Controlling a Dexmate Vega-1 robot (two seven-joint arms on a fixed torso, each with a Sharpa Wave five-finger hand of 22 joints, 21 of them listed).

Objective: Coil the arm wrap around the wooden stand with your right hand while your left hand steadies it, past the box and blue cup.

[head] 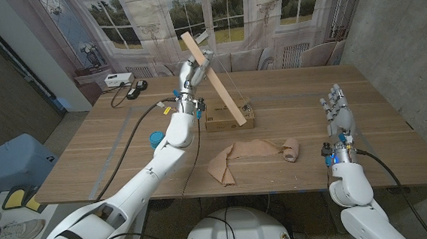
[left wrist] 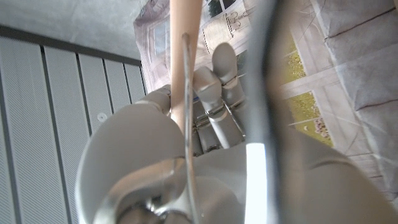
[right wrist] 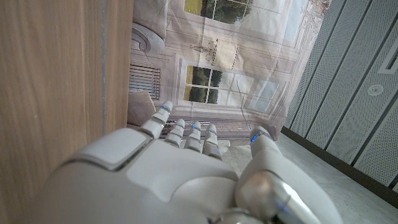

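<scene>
A long wooden stand (head: 214, 80) leans from upper left down to its foot near the cardboard box (head: 230, 119) at mid-table. My left hand (head: 191, 70) grips the stand near its top; in the left wrist view the wooden stand (left wrist: 183, 56) runs between the fingers (left wrist: 217, 87). The tan arm wrap (head: 250, 156) lies partly unrolled on the table in front of the box, its rolled end to the right. My right hand (head: 337, 112) is raised above the table to the right of the wrap, fingers apart and empty. In the right wrist view my right hand (right wrist: 186, 168) holds nothing.
A blue cup (head: 155, 139) sits left of my left arm. A white device (head: 117, 79) and a black object (head: 134, 89) lie at the far left corner. A black cable (head: 129, 152) trails across the left side. A curtain backdrop stands behind the table (head: 377, 93).
</scene>
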